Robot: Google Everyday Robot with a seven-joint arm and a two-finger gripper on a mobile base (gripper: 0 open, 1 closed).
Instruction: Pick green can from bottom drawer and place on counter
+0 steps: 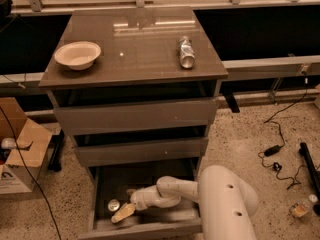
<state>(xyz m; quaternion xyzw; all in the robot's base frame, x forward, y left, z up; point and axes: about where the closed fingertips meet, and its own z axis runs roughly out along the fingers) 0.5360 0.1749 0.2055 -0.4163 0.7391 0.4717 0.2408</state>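
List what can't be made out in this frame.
Camera view:
- green can: only its silver top shows; the body is lost in the dark bottom drawer.
- gripper, in that drawer beside the can: contact unclear.
- Drawer's right part: hidden by the robot's arm.
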